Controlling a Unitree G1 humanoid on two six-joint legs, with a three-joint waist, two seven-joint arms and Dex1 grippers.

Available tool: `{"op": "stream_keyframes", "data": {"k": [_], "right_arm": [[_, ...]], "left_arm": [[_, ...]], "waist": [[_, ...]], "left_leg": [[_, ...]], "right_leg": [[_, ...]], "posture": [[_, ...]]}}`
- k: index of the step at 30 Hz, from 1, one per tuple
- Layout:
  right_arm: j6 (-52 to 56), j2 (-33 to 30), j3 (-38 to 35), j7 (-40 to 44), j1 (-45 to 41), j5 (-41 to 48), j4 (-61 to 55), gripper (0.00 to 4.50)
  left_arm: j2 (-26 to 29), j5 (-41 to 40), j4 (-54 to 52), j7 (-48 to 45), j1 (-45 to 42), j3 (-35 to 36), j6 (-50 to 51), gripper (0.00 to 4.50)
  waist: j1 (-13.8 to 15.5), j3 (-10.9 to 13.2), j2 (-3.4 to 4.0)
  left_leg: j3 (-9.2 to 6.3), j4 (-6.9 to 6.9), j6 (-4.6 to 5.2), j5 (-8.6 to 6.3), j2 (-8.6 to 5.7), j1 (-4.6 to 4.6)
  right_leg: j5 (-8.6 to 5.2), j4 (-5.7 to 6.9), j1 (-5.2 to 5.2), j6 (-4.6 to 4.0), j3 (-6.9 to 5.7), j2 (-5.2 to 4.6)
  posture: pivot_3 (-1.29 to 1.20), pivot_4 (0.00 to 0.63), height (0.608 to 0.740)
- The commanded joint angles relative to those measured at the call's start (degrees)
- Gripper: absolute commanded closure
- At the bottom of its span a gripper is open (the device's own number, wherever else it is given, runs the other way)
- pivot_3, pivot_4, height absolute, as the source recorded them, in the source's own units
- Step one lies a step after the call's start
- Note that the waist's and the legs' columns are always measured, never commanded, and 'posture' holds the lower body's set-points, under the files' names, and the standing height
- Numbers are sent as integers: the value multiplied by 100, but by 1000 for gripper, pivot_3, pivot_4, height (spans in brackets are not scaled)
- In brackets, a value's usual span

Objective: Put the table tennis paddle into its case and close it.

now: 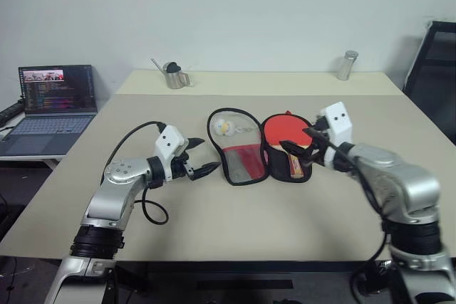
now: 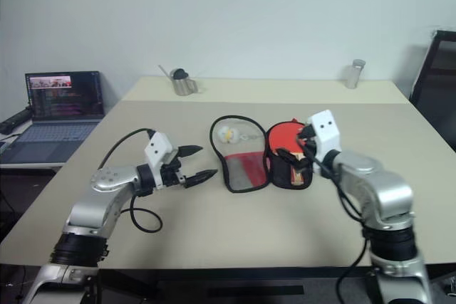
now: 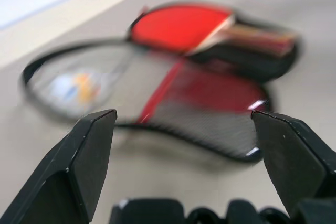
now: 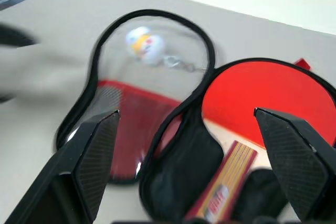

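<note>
Both pincers (image 1: pixel 205 169) (image 1: pixel 308 149) gape apart, flanking the open case (image 1: pixel 235 149) holding the paddle (image 1: pixel 285 133).

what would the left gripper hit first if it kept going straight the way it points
Probably the case: the open left gripper aims across bare table at its spread-open mesh half, though whether it would pass just above it is unclear.

arm shells: silver-grey metal, rounded, with small dark screws at the elbows
forearm bases: black ribbed collars
wrist camera blocks: white boxes, the right one with two dark round dots
cables: black, looping loose beside each arm
left gripper (image 2: pixel 192 164): two black tapered fingers
right gripper (image 4: pixel 194 153): two black fingers with finely textured inner pads (image 4: pixel 97 158)
</note>
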Motion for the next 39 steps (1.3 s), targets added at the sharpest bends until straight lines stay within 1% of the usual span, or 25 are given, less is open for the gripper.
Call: {"op": "stream_keyframes", "data": {"k": [1,4,8,12,15,19,24,29,33,35,39], "right_arm": [[53,-411,-406,612,-297,639,-350,23],[-45,-809,-494,935,-385,837,-276,23],[-369,-1177,-340,1290,-288,865,-253,23],[-495,-1246,-240,1376,-264,918,-249,23],[-575,-1160,-188,1291,-262,914,-265,23],[-638,-1126,-151,1209,-225,914,-290,23],[-670,-1150,-137,1170,-204,907,-313,23],[-656,-1190,-249,1089,-138,920,-346,23],[-581,-1381,-501,1063,-15,1004,-434,23],[-554,-1463,-602,1040,43,1054,-486,23],[-475,-1607,-802,948,173,1152,-585,23]], "left_arm": [[88,3,258,-16,-300,155,-65,0],[173,234,1016,-103,-592,33,-298,0],[145,632,2061,-170,-1072,-190,-685,0],[16,1177,3223,219,-1625,-416,-1197,0],[-318,1262,3917,489,-1990,-395,-1460,0],[-778,1240,4658,491,-2353,-335,-1690,0],[-1123,1357,5548,618,-2805,-334,-1728,0],[-1426,1401,5909,634,-3318,-311,-1856,0],[-1827,1288,5845,199,-4001,-265,-2037,0],[-2023,1263,5860,41,-4233,-231,-2086,0],[-2358,1324,5967,-135,-4508,-222,-2170,0]], "waist": [[-6,0,0],[-9,0,-1],[6,-1,-1],[23,0,-4],[31,-1,-5],[40,0,-6],[22,0,-6],[38,1,-8],[111,3,-11],[160,3,-12],[167,3,-11]], "left_leg": [[0,0,0,0,1,0],[0,1,0,0,2,1],[1,3,0,0,1,0],[0,7,0,0,0,-6],[0,8,0,0,-1,-10],[0,10,0,0,-2,-19],[0,11,0,0,-2,-22],[-3,14,0,0,-4,-24],[-14,23,0,0,-7,-41],[-16,25,0,0,-9,-46],[-15,23,0,1,-9,-46]], "right_leg": [[0,0,0,0,-1,0],[0,3,0,0,-1,0],[0,0,1,0,-1,0],[1,0,0,2,-4,-2],[2,1,-3,3,-4,-3],[2,1,-9,4,-4,-4],[2,1,-11,4,-6,-4],[2,2,-12,4,-9,-4],[3,0,-16,5,-20,-5],[3,-2,-19,5,-22,-5],[3,-4,-18,5,-21,-5]], "posture": [[0,150,740],[0,150,740],[0,150,740],[0,150,740],[0,150,740],[0,150,740],[0,150,740],[0,150,740],[0,150,740],[0,150,740],[0,150,740]]}}
